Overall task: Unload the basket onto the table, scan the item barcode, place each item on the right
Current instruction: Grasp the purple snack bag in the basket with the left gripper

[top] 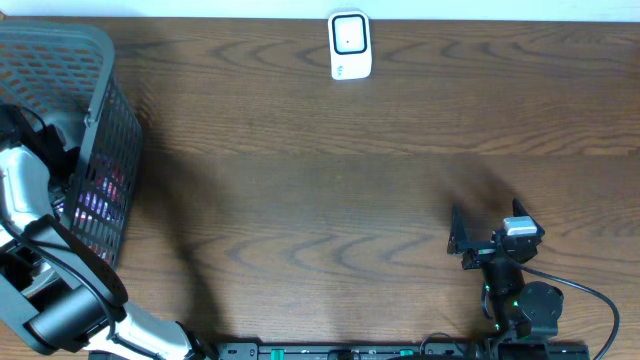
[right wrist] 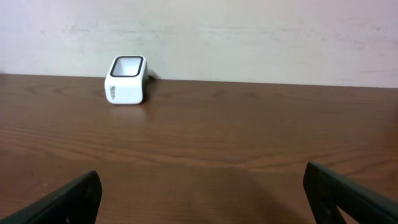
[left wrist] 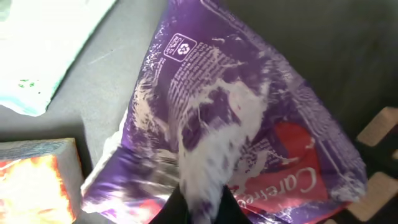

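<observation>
A crinkled purple packet [left wrist: 236, 124] with white print and a red label lies inside the basket. My left gripper [left wrist: 202, 208] is shut on a fold of it at the packet's lower edge. No barcode shows on the visible side. In the overhead view the left arm reaches down into the dark mesh basket [top: 105, 70] at the far left, and the gripper itself is hidden there. The white barcode scanner [top: 350, 45] stands at the table's far edge, also seen as the scanner [right wrist: 127, 79]. My right gripper [top: 458, 240] hovers open and empty over the table [right wrist: 202, 193].
Beside the purple packet in the basket lie a pale green-white packet [left wrist: 43, 50] and an orange-white packet [left wrist: 37, 180]. The brown wooden table [top: 320, 180] stretches between basket and scanner. A pale wall runs behind the scanner.
</observation>
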`<move>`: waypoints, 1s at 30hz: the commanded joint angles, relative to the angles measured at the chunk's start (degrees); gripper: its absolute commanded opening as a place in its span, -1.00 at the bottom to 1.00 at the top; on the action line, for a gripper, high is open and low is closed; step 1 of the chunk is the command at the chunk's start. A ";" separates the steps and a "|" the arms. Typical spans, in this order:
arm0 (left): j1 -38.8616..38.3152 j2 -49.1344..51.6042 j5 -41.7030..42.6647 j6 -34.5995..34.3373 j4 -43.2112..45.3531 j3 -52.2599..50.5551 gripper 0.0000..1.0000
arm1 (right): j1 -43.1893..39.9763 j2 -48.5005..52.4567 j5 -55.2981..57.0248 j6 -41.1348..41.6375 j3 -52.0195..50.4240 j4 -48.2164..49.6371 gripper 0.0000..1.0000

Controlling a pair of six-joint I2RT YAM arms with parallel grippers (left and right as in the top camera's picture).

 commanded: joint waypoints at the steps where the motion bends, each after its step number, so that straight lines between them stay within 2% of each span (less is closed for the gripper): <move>1: 0.04 -5.38 0.74 -3.98 0.13 4.70 -0.86 | -0.68 -0.17 0.26 -0.66 -0.13 -0.20 0.99; 6: 0.09 -17.18 0.74 -4.94 5.33 5.25 -0.85 | -0.68 -0.17 0.26 -0.66 -0.13 -0.20 0.98; 11: 0.04 -26.91 0.85 -11.06 9.27 5.25 -0.85 | -0.68 -0.17 0.26 -0.66 -0.13 -0.20 0.99; 17: -1.20 -34.88 12.15 -14.23 12.76 5.25 -0.86 | -0.68 -0.17 0.26 -0.66 -0.13 -0.20 0.99; 20: -2.60 -35.39 12.02 -14.16 12.52 5.16 -0.84 | -0.68 -0.17 0.26 -0.66 -0.13 -0.20 0.99; 21: -2.75 -35.04 12.02 -13.46 12.07 5.01 -0.49 | -0.68 -0.17 0.26 -0.66 -0.13 -0.20 0.99; 22: -2.80 -34.42 12.02 -11.98 11.13 4.83 0.11 | -0.68 -0.17 0.26 -0.66 -0.13 -0.20 0.99; 24: -2.80 -32.72 10.01 -9.51 8.66 4.68 0.78 | -0.68 -0.17 0.26 -0.66 -0.13 -0.20 0.99; 25: -2.80 -31.67 7.52 -9.33 7.21 4.68 0.93 | -0.68 -0.17 0.26 -0.66 -0.13 -0.20 0.98; 30: -2.60 -25.40 -4.20 -9.44 2.99 4.63 0.96 | -0.68 -0.17 0.26 -0.66 -0.13 -0.20 0.99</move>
